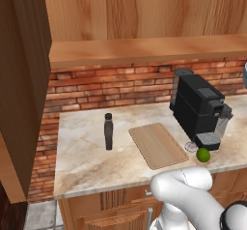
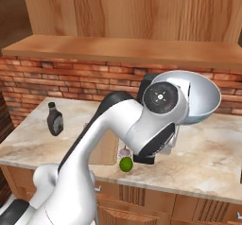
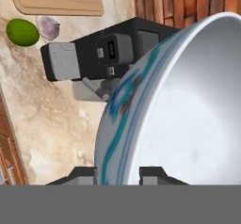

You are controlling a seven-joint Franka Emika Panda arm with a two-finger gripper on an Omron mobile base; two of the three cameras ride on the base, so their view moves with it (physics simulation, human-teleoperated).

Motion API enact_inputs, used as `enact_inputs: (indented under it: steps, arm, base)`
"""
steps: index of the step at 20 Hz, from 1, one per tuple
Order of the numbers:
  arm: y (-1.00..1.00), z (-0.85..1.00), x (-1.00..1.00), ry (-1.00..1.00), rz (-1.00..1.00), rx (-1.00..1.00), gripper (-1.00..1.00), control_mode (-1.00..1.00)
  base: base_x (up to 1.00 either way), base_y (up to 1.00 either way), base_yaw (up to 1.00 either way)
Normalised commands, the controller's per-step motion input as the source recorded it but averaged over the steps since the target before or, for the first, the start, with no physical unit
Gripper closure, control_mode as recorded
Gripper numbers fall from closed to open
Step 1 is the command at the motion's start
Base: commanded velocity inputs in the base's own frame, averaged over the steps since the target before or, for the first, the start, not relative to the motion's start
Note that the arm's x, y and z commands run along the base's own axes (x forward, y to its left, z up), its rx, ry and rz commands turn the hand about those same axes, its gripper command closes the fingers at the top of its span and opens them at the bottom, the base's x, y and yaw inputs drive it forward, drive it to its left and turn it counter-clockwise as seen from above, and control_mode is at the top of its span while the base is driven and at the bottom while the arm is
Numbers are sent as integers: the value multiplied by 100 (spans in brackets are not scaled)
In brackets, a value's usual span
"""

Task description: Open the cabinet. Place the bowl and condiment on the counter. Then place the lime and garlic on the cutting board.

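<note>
1. Fingers (image 3: 117,173): two small dark tips, set narrow astride the bowl's thin rim, one outside and one inside the wall; they hold the bowl.
2. Bowl (image 3: 188,105): round, smooth and glossy, pale blue-grey inside, white outside with a blue pattern; held tilted in the air above the bench, to the right of the coffee machine in the right base view (image 2: 201,96).
3. Bench (image 1: 87,161): cream marble-look stone with light brown veining, backed by a red brick wall (image 1: 96,86).
4. Bottle (image 1: 108,131): slim, dark, with a black cap; stands upright on the bench, left of the board and apart from it.
5. Board (image 1: 158,145): flat light-wood rectangle with rounded corners and a darker rim, lying bare on the bench.
6. Lime (image 1: 203,154): smooth bright green ball on the bench, near its front edge, off the board.
7. Garlic (image 3: 48,28): whitish-pink bulb just beside the lime.
8. Coffee machine (image 1: 198,109): boxy, matt black, behind the lime.
9. Cabinet (image 1: 144,11): warm brown wood with visible grain, hung above the bench.
</note>
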Motion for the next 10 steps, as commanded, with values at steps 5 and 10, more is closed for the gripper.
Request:
enact_inputs:
  steps: [5,10]
  arm:
    - [-24,-28,6,0,-1,0,100,-100]
    - [-18,-30,14,0,-2,0,100,-100]
  base:
    - [0,0,0]
    - [0,0,0]
